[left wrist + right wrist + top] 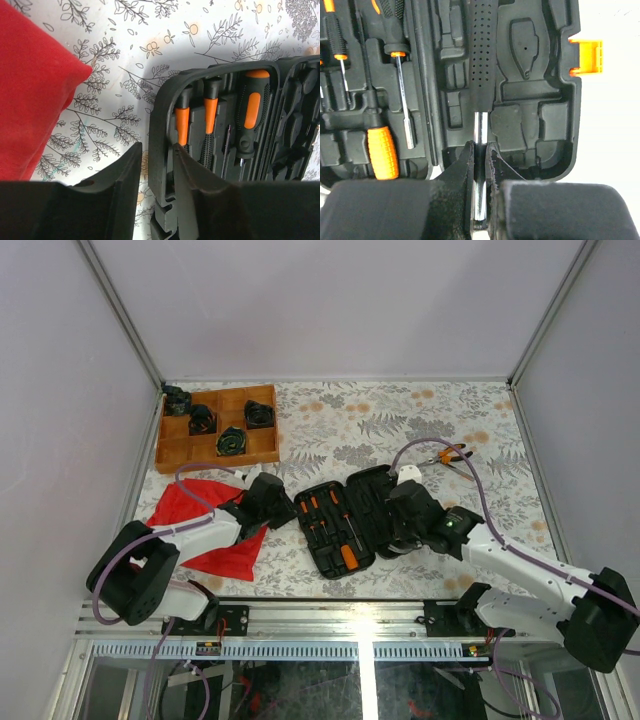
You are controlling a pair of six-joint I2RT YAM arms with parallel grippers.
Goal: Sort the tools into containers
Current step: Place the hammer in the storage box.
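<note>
We see black case [372, 490] open flat between left tool [157, 150] and right tool [480, 150]. Orange-black screwdrivers [322, 512] slotted in half nearest left tool; black dotted-grip hammer [481, 60] over other half, chrome shaft clamped in right tool. Orange-handled pliers [450, 453] well beyond it.

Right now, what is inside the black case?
Orange-handled screwdrivers sit in the left half; in the right half, a black-handled tool is pinched by the right fingers. Slots beneath them are hidden.
</note>
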